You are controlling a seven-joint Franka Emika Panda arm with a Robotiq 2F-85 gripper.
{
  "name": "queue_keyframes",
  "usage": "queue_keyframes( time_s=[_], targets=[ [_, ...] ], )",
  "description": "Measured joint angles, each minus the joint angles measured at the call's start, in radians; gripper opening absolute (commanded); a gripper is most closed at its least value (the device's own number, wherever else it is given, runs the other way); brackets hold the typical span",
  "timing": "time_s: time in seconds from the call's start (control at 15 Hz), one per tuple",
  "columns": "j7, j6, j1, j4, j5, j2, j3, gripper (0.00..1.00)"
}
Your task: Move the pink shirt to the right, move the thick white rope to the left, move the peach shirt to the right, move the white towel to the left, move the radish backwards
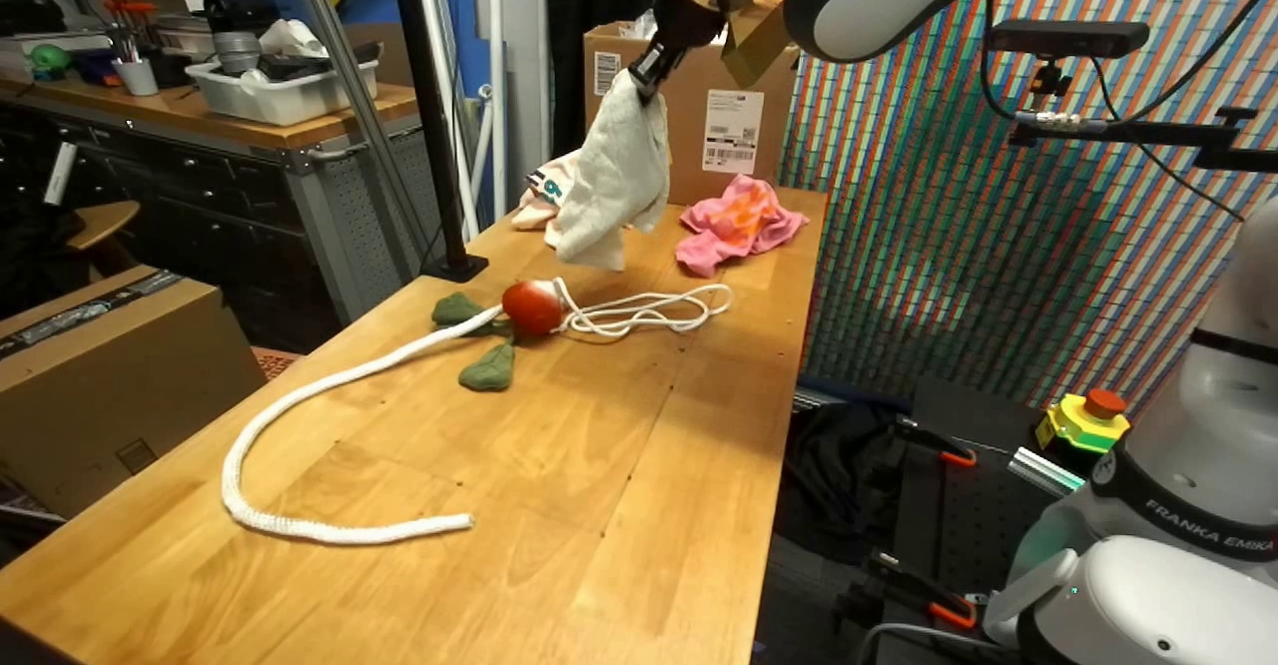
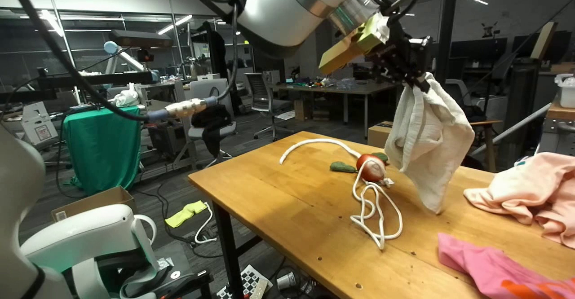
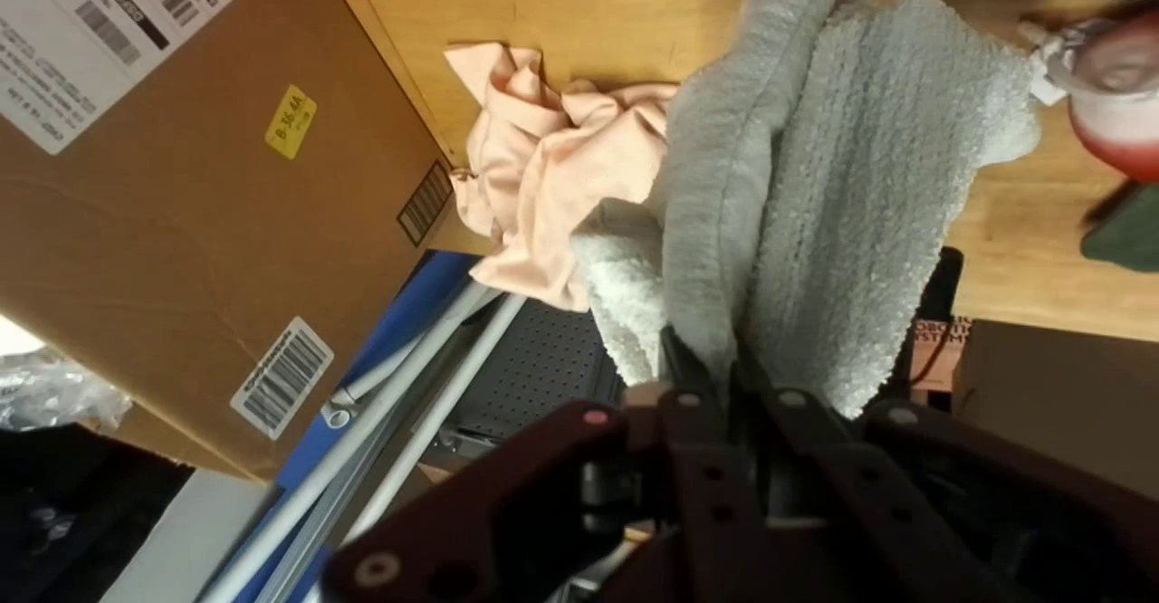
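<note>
My gripper (image 1: 649, 84) is shut on the white towel (image 1: 614, 181) and holds it hanging above the table; the wrist view shows the fingertips (image 3: 711, 368) pinching a fold of it. The peach shirt (image 2: 525, 191) lies crumpled at the table's box end, partly hidden behind the towel in an exterior view (image 1: 539, 208). The pink shirt (image 1: 744, 221) lies crumpled near one long edge. The red radish (image 1: 532, 308) lies mid-table with green leaves (image 1: 489, 368). The thick white rope (image 1: 236, 465) curves away from the radish, crossing its leaves. A thin looped white cord (image 1: 639, 321) lies at its other side.
A large cardboard box (image 1: 679, 86) stands at the table's end behind the shirts. A black pole (image 1: 437, 126) rises at the table's (image 1: 599, 505) edge near the radish. Another cardboard box (image 1: 120, 385) is beside the table, below its top.
</note>
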Motion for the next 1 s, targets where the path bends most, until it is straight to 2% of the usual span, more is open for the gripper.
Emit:
queue_keyframes(
  time_s=[0.27,0.4,0.8,1.0],
  targets=[
    [-0.003,-0.021,0.013,0.020,0.009,-0.024,0.079,0.05],
    [-0.034,-0.039,0.038,0.024,0.053,-0.029,0.117,0.05],
    [-0.199,-0.115,0.149,0.017,0.206,-0.030,0.223,0.05],
    [-0.317,-0.151,0.201,0.003,0.294,-0.030,0.254,0.05]
  ],
)
